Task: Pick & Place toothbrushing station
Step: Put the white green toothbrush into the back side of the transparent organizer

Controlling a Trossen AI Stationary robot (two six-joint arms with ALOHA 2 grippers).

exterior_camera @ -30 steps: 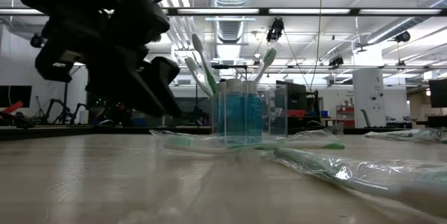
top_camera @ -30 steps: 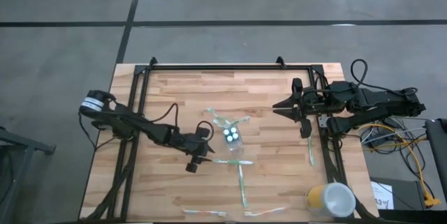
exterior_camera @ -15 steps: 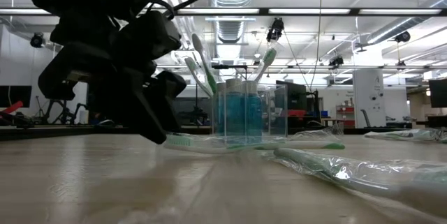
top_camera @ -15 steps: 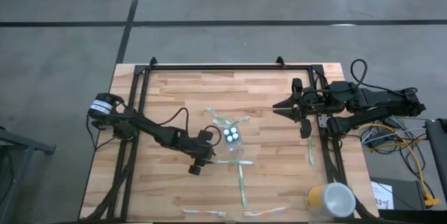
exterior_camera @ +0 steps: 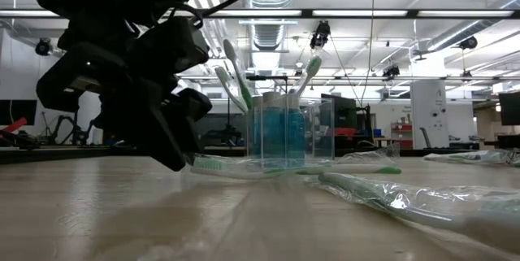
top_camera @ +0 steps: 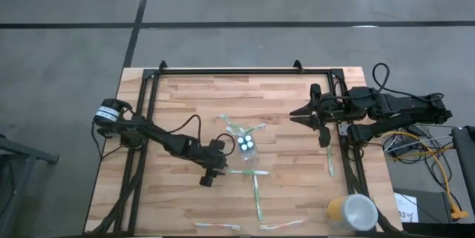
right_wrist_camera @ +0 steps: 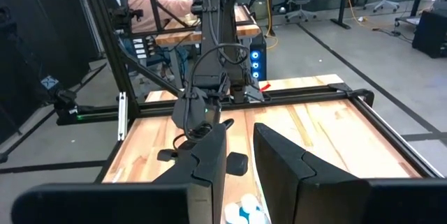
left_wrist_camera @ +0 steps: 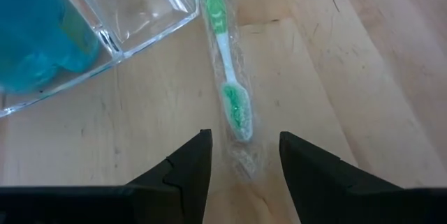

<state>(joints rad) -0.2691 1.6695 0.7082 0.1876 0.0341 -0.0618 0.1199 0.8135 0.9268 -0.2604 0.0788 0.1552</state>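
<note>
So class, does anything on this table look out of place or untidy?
Yes: several wrapped toothbrushes lie scattered flat across the table, while only a few stand in the clear cup. The left gripper sits open over one.

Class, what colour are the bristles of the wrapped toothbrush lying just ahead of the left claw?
Green, on the toothbrush; the left wrist view shows it best.

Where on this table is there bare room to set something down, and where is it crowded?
Free: the far strip of table between the frame's rear bar and the clear cup, and the near left corner. Crowded: the middle, where the left gripper hovers open over a wrapped toothbrush beside the cup, and the near right, with loose toothbrushes and the yellow cup.
</note>
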